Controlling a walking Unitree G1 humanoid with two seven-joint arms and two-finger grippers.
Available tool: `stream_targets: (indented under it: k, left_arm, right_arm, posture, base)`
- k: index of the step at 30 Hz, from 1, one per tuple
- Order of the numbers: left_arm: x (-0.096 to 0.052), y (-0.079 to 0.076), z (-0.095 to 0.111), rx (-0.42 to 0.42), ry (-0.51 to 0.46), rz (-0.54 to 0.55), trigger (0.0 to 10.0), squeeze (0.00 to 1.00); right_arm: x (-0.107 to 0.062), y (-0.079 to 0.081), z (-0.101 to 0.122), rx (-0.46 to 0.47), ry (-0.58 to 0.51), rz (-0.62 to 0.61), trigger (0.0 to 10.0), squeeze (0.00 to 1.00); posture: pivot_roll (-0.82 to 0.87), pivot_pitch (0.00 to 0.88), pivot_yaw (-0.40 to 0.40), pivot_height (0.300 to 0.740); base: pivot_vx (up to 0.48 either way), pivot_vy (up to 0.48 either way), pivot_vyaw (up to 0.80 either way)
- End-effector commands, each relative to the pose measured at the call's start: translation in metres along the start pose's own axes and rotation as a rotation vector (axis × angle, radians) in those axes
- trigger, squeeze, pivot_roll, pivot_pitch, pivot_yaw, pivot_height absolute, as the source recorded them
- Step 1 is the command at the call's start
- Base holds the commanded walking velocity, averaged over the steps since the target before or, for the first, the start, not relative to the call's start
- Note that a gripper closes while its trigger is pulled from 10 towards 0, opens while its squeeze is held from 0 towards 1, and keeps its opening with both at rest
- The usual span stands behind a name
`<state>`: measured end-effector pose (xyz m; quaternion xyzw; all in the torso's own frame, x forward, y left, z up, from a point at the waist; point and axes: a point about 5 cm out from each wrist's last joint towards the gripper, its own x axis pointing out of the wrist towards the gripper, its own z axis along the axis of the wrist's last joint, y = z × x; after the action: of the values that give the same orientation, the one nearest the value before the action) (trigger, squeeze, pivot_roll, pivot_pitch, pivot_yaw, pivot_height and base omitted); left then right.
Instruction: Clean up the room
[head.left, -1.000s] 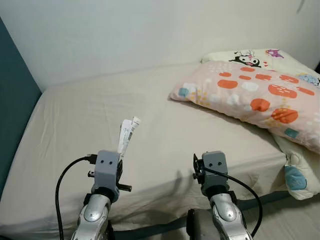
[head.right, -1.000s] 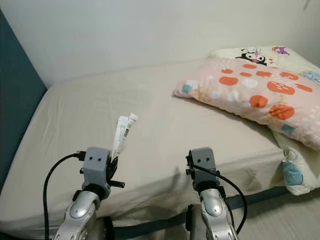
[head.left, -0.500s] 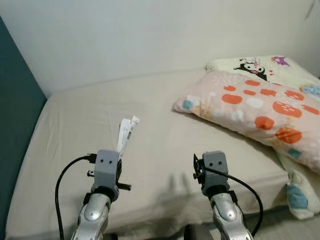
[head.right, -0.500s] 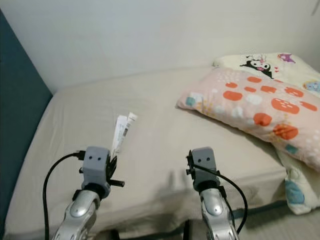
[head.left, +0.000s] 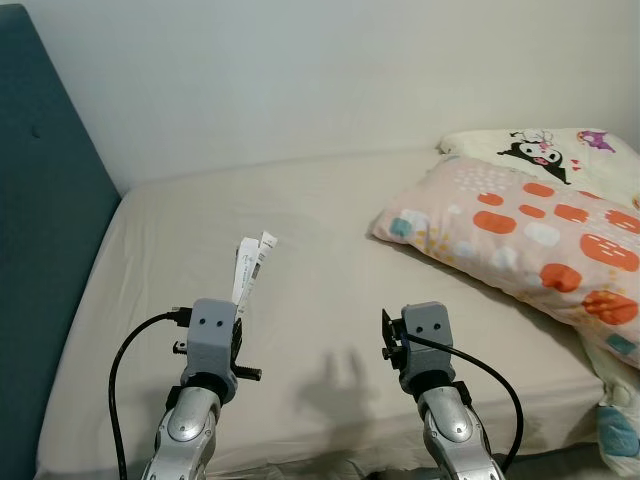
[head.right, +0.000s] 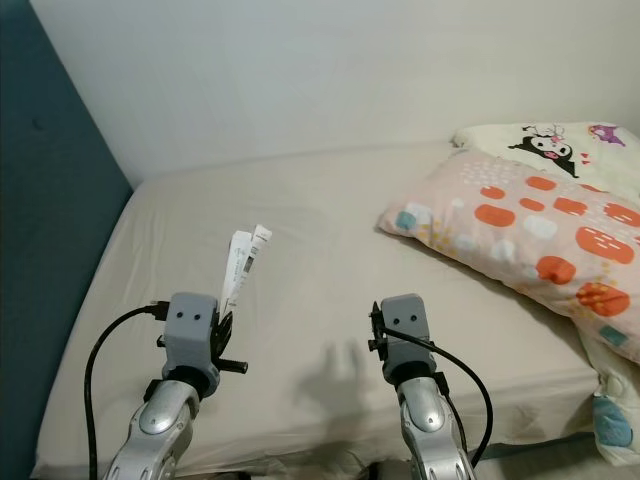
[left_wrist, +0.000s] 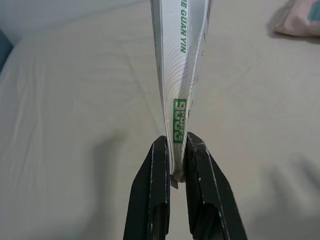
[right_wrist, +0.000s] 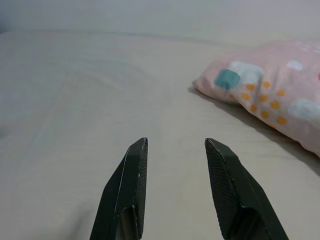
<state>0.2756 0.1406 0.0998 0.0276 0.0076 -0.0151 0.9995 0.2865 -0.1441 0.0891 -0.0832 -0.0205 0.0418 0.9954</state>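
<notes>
Nearest to the camera are the two silver arms, both raised over the front edge of the bed (head.left: 330, 240); the left hand (left_wrist: 175, 172) has its two black fingers pressed together on the lower end of a flat white packet (left_wrist: 180, 65) with green print, so it is gripping this piece of rubbish, and the packet stands upright above the hand, leaning a little; the right hand (right_wrist: 175, 150) holds nothing, its fingers stand apart over the bare sheet. A little further, the beige sheet is smooth and I see no other rubbish on it; on the robot's right lies a pink pillow (head.left: 530, 235) with orange and blue spots, and behind it, against the wall, a cream pillow (head.left: 545, 150) with a cartoon print; on the left a dark teal headboard (head.left: 45, 260) stands along the side of the bed. I judge the packet is picked up and must now be carried to a bin, which is not seen here. The risk is in the grip: the fingers pinch only the bottom edge of a thin, slippery packet, so shaking during the walk could let it slide out and fall back on the bed or the floor; the tall packet could also bend over and catch on something.
</notes>
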Motion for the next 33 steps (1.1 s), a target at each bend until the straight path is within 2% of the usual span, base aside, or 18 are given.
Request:
stream_targets:
  k: [1, 20, 33]
  left_arm:
    - [-0.0027, 0.003, -0.0035, -0.001, 0.018, 0.013, 10.0, 0.0]
    - [-0.0033, 0.001, -0.0032, -0.015, 0.009, 0.001, 10.0, 0.0]
    - [-0.0047, -0.0017, -0.0063, -0.027, 0.02, -0.021, 10.0, 0.0]
  right_arm:
    - [-0.0024, 0.0032, 0.0018, 0.011, -0.01, 0.013, 10.0, 0.0]
    - [-0.0013, 0.005, 0.0052, 0.024, -0.029, 0.025, 10.0, 0.0]
    - [-0.0015, 0.0098, 0.0026, 0.037, -0.023, 0.056, 10.0, 0.0]
  posture:
    - [-0.03, 0.113, -0.005, 0.663]
    - [-0.04, 0.102, -0.002, 0.738]
    - [-0.04, 0.095, -0.003, 0.74]
  base:
    - [0.0, 0.0, 0.0]
    - [0.0, 0.0, 0.0]
    - [0.0, 0.0, 0.0]
